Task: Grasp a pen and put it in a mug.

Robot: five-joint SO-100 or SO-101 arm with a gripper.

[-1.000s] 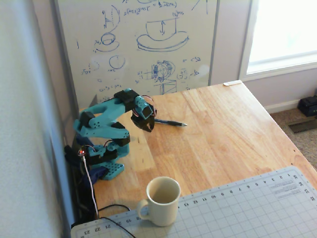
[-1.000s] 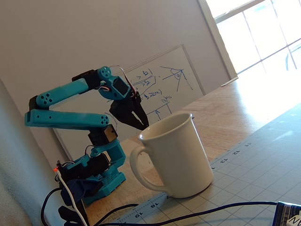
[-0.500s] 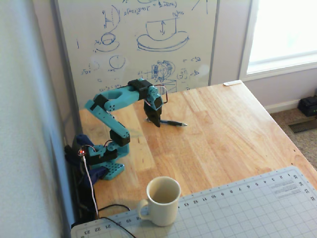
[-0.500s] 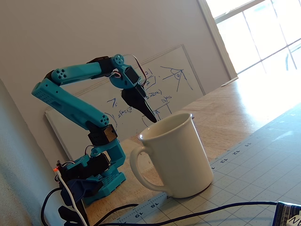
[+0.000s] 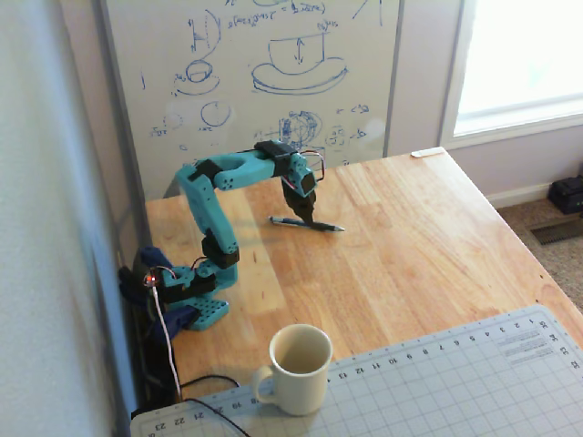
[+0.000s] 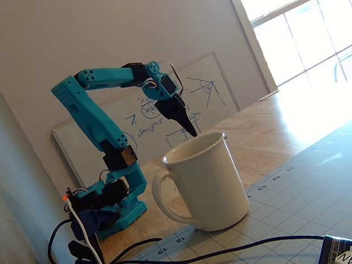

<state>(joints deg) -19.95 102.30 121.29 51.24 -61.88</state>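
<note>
The dark pen [image 5: 326, 226] lies on the wooden table [image 5: 428, 246] at the back, its tip pointing right in a fixed view. My gripper [image 5: 306, 218] points straight down onto the pen's middle. Its dark fingers look pressed together around the pen, which still rests on the table. The cream-white mug [image 5: 301, 371] stands upright and empty near the front edge, handle to the left, well in front of the gripper. In the other fixed view the mug [image 6: 212, 187] fills the foreground, the gripper [image 6: 193, 133] shows behind its rim, and the pen is hidden.
A grey-green cutting mat [image 5: 455, 382] covers the front right of the table. The teal arm base [image 5: 187, 296] is clamped at the left edge, with cables [image 5: 168, 350] running forward. A whiteboard [image 5: 264, 73] leans against the wall behind.
</note>
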